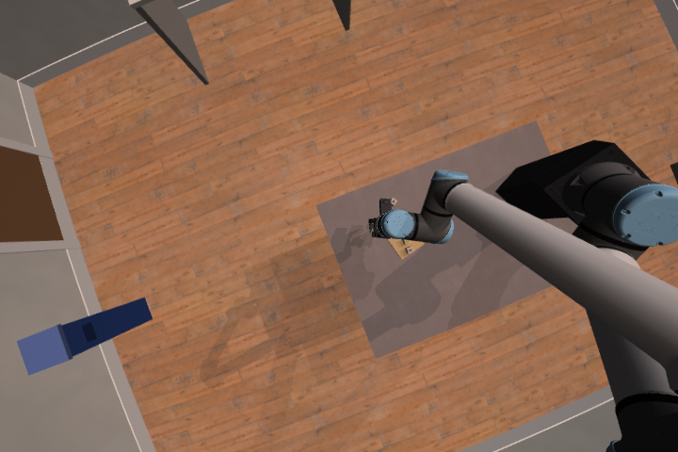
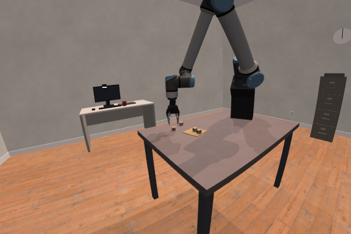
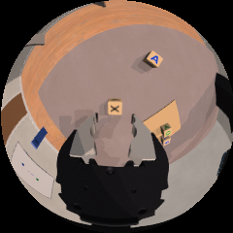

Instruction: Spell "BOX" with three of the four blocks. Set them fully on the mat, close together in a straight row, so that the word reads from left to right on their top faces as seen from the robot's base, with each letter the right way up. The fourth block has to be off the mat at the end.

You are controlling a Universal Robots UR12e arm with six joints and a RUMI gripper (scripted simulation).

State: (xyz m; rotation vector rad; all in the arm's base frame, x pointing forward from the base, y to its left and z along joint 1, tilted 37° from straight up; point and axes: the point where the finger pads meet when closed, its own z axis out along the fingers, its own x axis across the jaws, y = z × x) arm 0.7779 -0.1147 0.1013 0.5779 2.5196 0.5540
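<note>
On the grey-brown tabletop (image 1: 489, 159) (image 2: 236, 132) (image 3: 87, 73), the X block (image 2: 173, 128) (image 3: 115, 107) sits off the mat (image 1: 401, 251) (image 2: 191, 133) (image 3: 167, 113), so the half-open, empty fingers (image 2: 173, 123) should centre squarely over it before descending.

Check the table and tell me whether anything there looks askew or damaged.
Nothing looks damaged. The A block sits turned at an angle to the X block; both rest off the mat, which looks ordinary mid-task.
</note>
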